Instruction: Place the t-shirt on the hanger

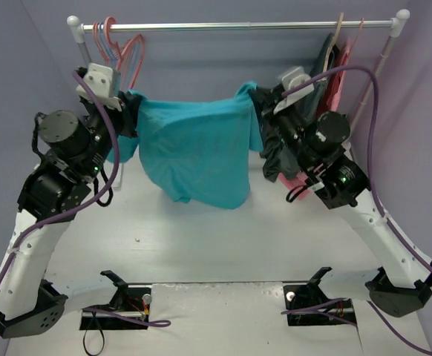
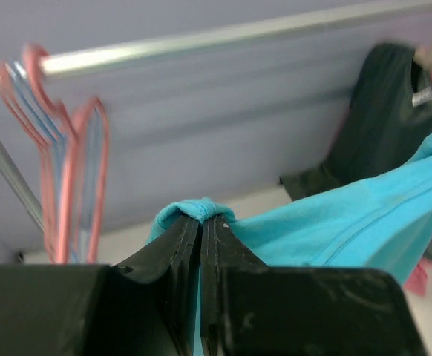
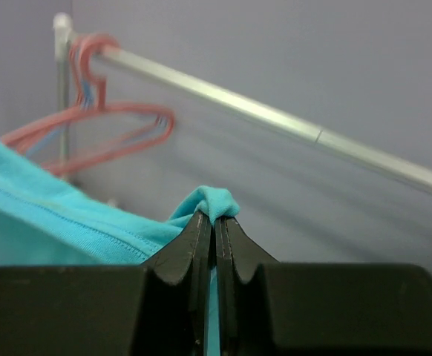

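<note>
The teal t-shirt hangs stretched in the air between my two grippers, its lower part drooping toward the table. My left gripper is shut on the shirt's left edge; the left wrist view shows a teal fold pinched at its tips. My right gripper is shut on the shirt's right edge, with a teal fold bunched above its tips. Salmon-pink hangers hang from the rail at the far left, behind my left gripper, and show in the left wrist view and right wrist view.
A metal rail spans the back. Light-blue hangers hang among the pink ones. A dark grey-green garment and a pink garment hang at the rail's right end, right behind my right arm. The white table lies below.
</note>
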`<move>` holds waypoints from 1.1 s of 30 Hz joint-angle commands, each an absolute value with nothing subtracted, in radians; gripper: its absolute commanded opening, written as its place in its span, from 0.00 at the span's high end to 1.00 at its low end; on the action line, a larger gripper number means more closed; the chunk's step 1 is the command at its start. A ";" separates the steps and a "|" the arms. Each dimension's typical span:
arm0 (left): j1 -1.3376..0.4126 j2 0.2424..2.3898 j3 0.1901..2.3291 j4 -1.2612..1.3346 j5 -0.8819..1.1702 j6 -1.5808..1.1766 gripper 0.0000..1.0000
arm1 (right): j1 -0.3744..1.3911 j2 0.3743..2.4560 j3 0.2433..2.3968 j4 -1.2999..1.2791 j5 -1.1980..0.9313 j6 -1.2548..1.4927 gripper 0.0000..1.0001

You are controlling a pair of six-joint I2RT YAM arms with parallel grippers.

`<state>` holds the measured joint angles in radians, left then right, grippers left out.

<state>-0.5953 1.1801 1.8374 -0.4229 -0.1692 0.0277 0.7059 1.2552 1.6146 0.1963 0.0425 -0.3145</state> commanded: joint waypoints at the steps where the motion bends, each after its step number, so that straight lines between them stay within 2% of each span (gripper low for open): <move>1: -0.595 1.188 1.689 -0.468 -0.129 -0.109 1.00 | 0.712 1.137 1.473 0.083 0.012 -0.187 1.00; 7: -0.606 0.981 1.213 -0.477 -0.135 -0.418 1.00 | 0.715 0.928 1.158 -0.119 0.037 0.030 1.00; 14: -0.611 0.888 0.963 -0.523 -0.075 -0.564 1.00 | 0.715 0.911 0.922 -0.218 -0.063 0.204 1.00; 20: -0.609 1.012 0.931 -0.428 -0.112 -0.577 1.00 | 0.710 1.124 0.830 -0.080 -0.072 0.227 1.00; 24: -0.603 1.173 0.943 -0.370 -0.137 -0.563 1.00 | 0.693 1.367 0.909 -0.022 -0.118 0.183 1.00; 27: -0.586 1.288 0.977 -0.347 -0.167 -0.540 1.00 | 0.673 1.471 1.014 -0.021 -0.115 0.144 1.00; 30: -0.548 1.368 1.061 -0.377 -0.187 -0.522 0.78 | 0.647 1.567 1.121 -0.034 -0.095 0.133 0.97; 31: -0.537 1.379 1.086 -0.391 -0.187 -0.515 0.64 | 0.641 1.581 1.150 -0.044 -0.080 0.133 0.96; 33: -0.517 1.385 1.132 -0.410 -0.187 -0.499 0.58 | 0.629 1.595 1.218 -0.072 -0.061 0.129 0.94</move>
